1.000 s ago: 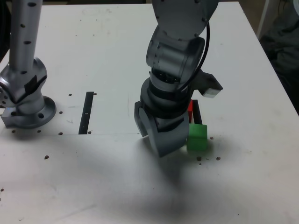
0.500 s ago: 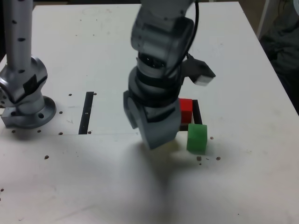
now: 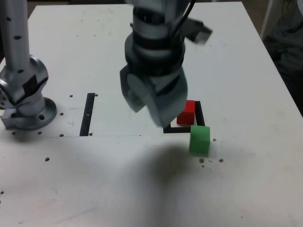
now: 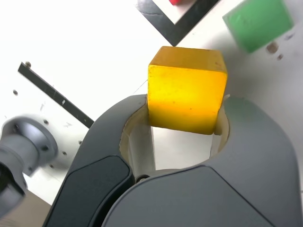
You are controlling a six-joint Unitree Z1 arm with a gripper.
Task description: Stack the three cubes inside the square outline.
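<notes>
My gripper point(image 4: 185, 109) is shut on the yellow cube point(image 4: 186, 90), which fills the space between its jaws in the wrist view. In the exterior view the gripper point(image 3: 152, 101) hangs above the table, hiding the yellow cube, just toward the exterior view's left of the square outline point(image 3: 200, 113). The red cube point(image 3: 187, 113) sits inside that outline. The green cube point(image 3: 200, 139) rests on the table just outside the outline's near corner. The wrist view also shows a corner of the outline point(image 4: 180, 27), a sliver of the red cube point(image 4: 175, 2) and the green cube point(image 4: 258, 22).
A narrow black strip point(image 3: 87, 114) lies on the white table toward the exterior view's left, also seen as the strip point(image 4: 53, 95). The arm's metal base point(image 3: 26, 92) stands at the far left edge. Small dark specks point(image 3: 210, 161) dot the table near the green cube.
The gripper has risen off the table and shifted toward the exterior view's left, carrying the yellow cube. The red cube inside the outline has come into view. The green cube has not moved.
</notes>
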